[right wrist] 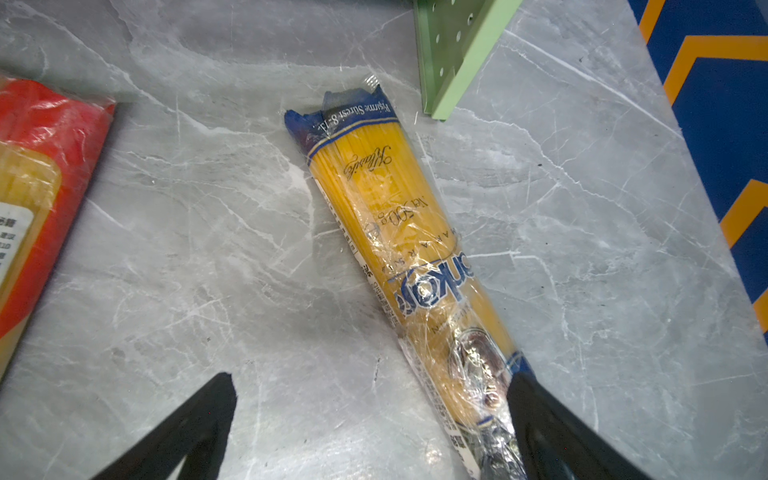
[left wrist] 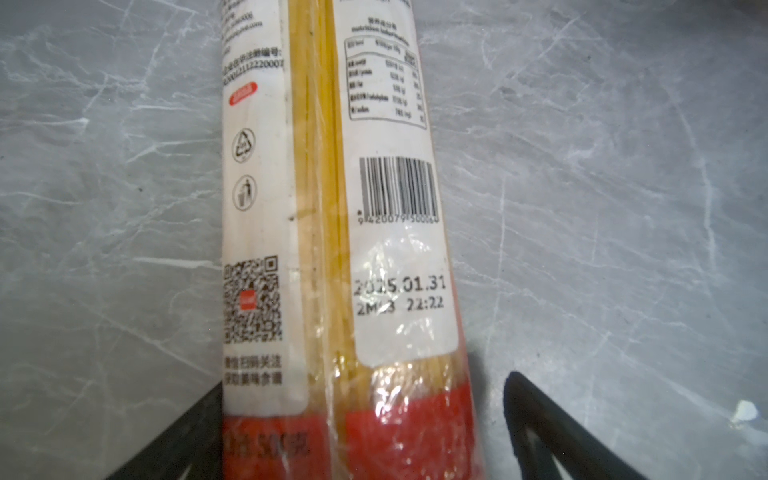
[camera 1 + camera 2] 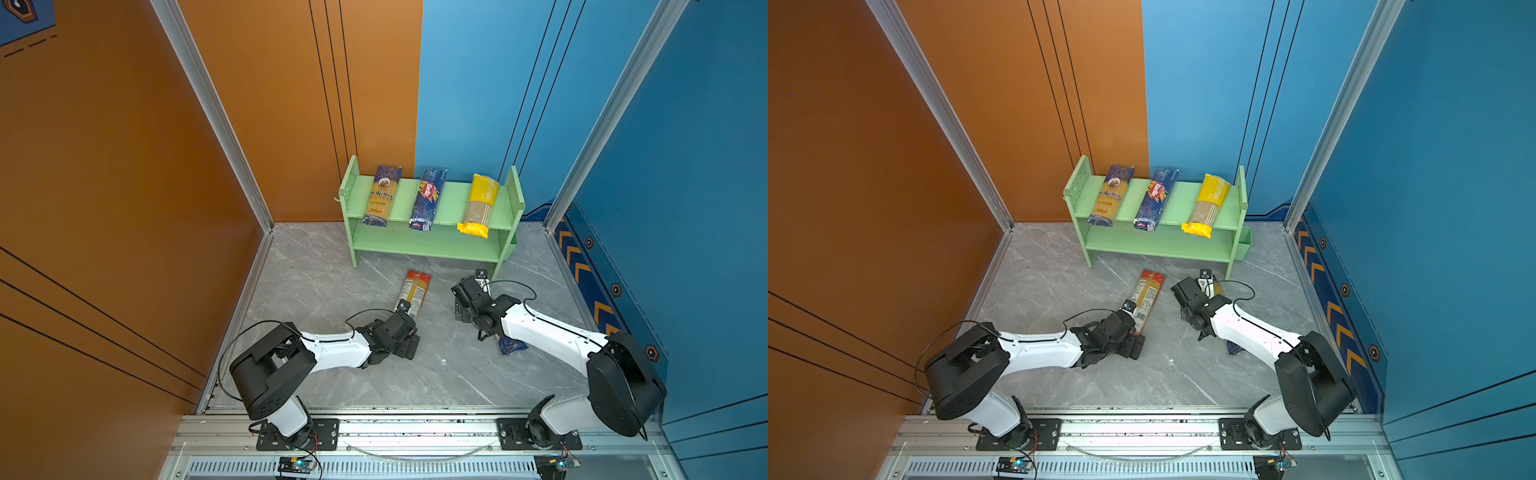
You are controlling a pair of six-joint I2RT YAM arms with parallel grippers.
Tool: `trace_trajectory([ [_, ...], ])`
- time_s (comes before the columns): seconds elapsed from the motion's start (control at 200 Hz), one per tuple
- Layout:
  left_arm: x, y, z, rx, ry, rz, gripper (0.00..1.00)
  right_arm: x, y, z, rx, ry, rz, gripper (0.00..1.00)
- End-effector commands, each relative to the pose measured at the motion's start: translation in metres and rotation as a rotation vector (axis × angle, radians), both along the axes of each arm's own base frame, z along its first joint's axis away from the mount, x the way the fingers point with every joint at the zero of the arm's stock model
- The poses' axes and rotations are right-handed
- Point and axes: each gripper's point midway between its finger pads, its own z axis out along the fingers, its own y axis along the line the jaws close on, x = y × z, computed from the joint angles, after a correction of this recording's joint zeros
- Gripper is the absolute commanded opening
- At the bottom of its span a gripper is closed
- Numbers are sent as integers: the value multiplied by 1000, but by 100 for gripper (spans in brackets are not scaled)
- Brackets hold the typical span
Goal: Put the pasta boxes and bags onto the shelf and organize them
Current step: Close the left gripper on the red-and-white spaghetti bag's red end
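The green shelf (image 3: 432, 245) stands at the back of the floor. Its top tier carries a dark-blue-and-yellow pack (image 3: 380, 195), a dark blue Barilla pack (image 3: 428, 198) and a yellow pack (image 3: 478, 205). The lower tier is bare. A red-ended clear pack (image 3: 415, 291) lies on the floor in front. My left gripper (image 2: 361, 386) is open with a finger on each side of that pack's near red end (image 2: 407, 432). Another dark-blue-and-yellow pack (image 1: 399, 216) lies on the floor under my right arm. My right gripper (image 1: 370, 380) is open over it, not touching it.
A shelf leg (image 1: 457, 54) stands just beyond the far end of the floor pack. A small green bin (image 3: 1244, 245) hangs on the shelf's right side. Orange wall (image 3: 124, 208) closes the left, blue wall (image 3: 685, 208) the right. The arms' mounting rail (image 3: 415, 432) runs along the front.
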Motion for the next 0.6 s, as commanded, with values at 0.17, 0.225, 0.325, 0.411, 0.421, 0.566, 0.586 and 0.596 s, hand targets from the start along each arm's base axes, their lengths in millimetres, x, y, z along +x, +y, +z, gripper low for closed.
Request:
trace_trajectory([
  [0.17,-2,4,-4,-17,26,-10,97,1,-1,-4,2,9,2,100],
  [0.225,-3,4,-5,-20,30,-11,95,0,0,-4,2,8,3,100],
  [0.325,-3,2,-6,-25,36,-16,93,0,-1,-5,0,11,2,100],
  [0.411,-3,3,-6,-24,38,-15,91,0,-2,-5,-1,10,0,100],
  [0.421,-3,2,-6,-27,37,-16,91,0,-2,-5,-3,12,1,100],
  [0.566,-4,3,-7,-27,43,-15,83,0,-2,-5,-3,11,0,100],
  [0.586,-4,3,-7,-28,42,-16,81,0,-2,-5,-3,11,1,100],
  [0.596,-3,2,-6,-30,42,-16,81,0,-2,-5,-2,11,1,100],
])
